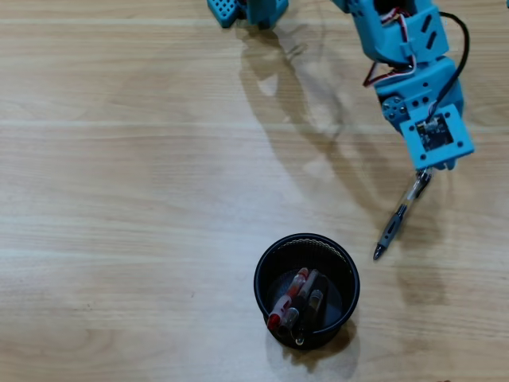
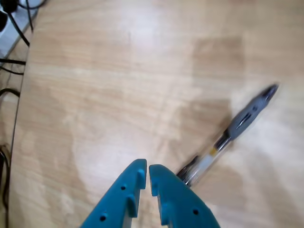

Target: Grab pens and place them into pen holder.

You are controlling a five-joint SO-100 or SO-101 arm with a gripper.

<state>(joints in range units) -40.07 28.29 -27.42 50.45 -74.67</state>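
Observation:
A clear pen with a grey rubber section lies slanted on the wooden table, its tip pointing toward the pen holder. The holder is a round black mesh cup with a red-and-clear pen and two dark pens inside. My blue gripper hangs over the loose pen's upper end. In the wrist view the gripper is shut with only a thin slit and nothing between the jaws. There the pen runs past the outer side of the right finger, which hides its rear end.
The arm's blue base stands at the top edge of the overhead view. In the wrist view, cables and a power strip lie beyond the table's left edge.

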